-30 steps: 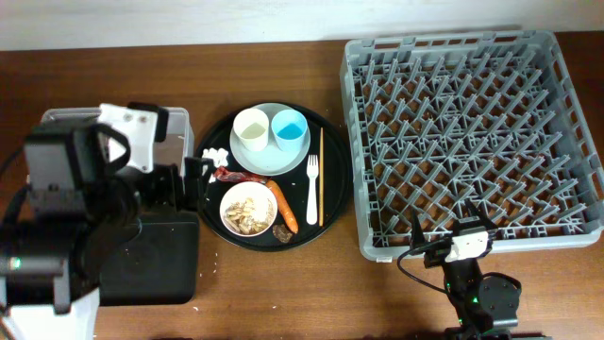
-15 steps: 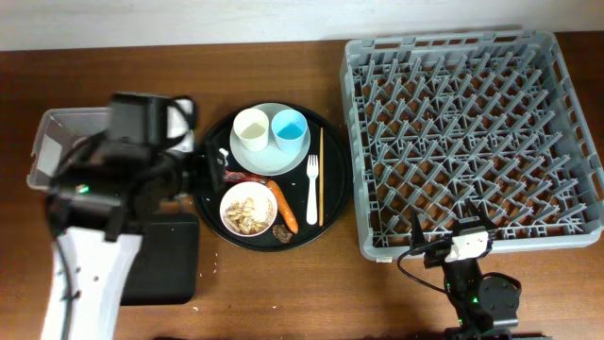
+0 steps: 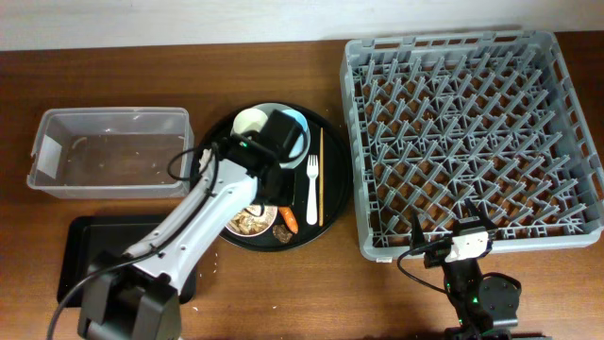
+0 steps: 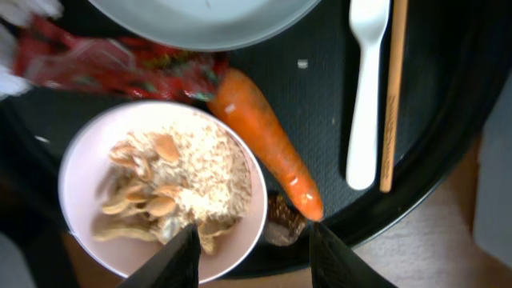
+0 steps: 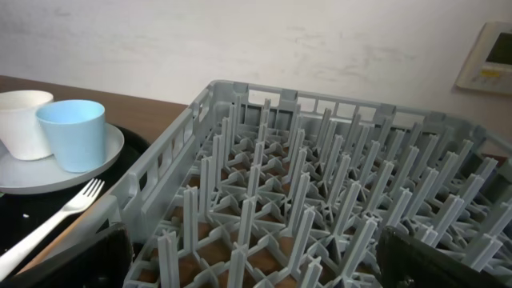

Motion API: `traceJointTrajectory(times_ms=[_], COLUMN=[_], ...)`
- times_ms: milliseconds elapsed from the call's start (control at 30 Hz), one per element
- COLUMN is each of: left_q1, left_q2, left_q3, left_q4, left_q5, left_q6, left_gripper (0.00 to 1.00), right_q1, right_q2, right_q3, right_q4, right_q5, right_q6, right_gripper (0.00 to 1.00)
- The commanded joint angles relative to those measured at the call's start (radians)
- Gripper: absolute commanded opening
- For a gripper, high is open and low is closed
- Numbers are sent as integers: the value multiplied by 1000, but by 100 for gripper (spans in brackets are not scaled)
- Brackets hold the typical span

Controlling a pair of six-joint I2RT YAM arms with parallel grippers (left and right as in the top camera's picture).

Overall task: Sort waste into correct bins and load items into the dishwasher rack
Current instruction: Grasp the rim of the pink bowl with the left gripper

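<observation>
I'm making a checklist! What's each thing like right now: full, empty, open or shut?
left claw: open, empty
right claw: open, empty
dishwasher rack: empty
clear tub: looks empty
bowl: full of food scraps
blue cup: upright on the plate
cream cup: upright on the plate
carrot: lying flat

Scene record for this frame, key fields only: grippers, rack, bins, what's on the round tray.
left gripper: open, above orange carrot and white-pinkish bowl of pale scraps
right gripper: open, beside large grey pegged rack's front edge
rack load: none
bins: clear plastic tub, shallow black tray, both left of round black tray
on round tray: white plastic fork, wooden chopsticks, red wrapper
</observation>
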Motion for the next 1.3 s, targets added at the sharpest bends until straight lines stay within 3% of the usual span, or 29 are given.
traceJointTrajectory(times_ms=[0, 133, 767, 800, 833, 1000, 1267], left_q1=[-21, -21, -56, -56, -56, -56, -56], left_q2=[7, 7, 41, 41, 41, 41, 41], left_q3=[-123, -197, -281, -281, -281, -281, -282], left_q4=[127, 209, 312, 315, 317, 322, 338], left_q5=[-8, -8, -87, -87, -87, -98, -98], left_q6=[-13, -13, -76, -76, -76, -76, -76], left_gripper=[44, 43, 42, 41, 31, 22, 20], right_q1=[4, 4, 4, 4, 4, 4, 4], right_q2=[-7, -6, -6, -6, -6, -6, -6], right_q3=[-5, -5, -5, -5, -5, -5, -5], right_q4=[-5, -5, -5, -5, -5, -5, -5], right_q5=[-2, -2, -2, -2, -2, -2, -2], right_q6=[-6, -6, -6, -6, -6, -6, -6], right_gripper=[99, 99, 99, 99, 99, 99, 99])
